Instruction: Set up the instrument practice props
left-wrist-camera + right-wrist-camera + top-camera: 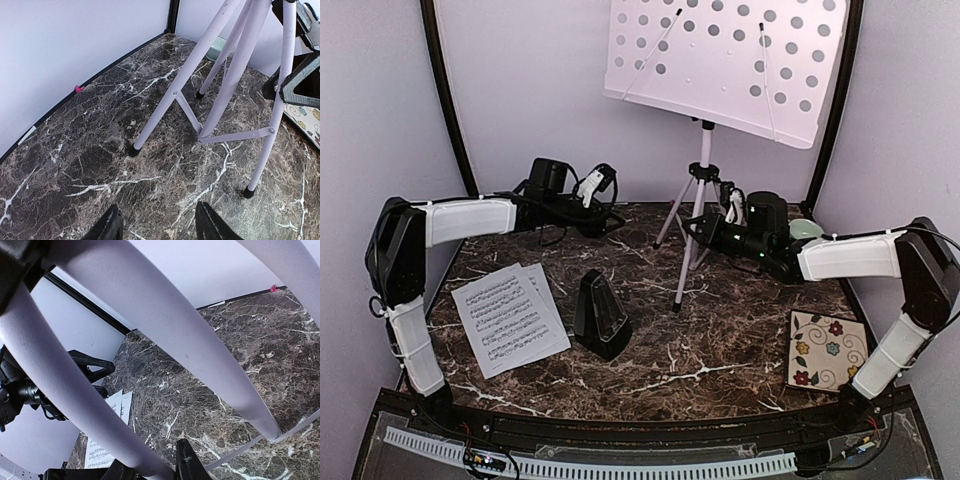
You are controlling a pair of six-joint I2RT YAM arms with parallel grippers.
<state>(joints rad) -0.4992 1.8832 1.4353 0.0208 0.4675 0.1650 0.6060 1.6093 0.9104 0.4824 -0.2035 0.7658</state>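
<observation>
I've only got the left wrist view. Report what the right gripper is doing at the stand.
Observer: The right gripper has a finger on either side of one leg of the music stand, close against it. I cannot confirm a firm grip.
Operator: Now locate the sheets.
Observer: Both music sheets lie flat and overlapping on the near left of the table, not on the stand.

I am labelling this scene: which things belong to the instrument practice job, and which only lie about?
Job: white hole-dotted music stand; two white printed music sheets; small black pyramid metronome.
Lying about: floral-patterned square tile; small pale green bowl.
</observation>
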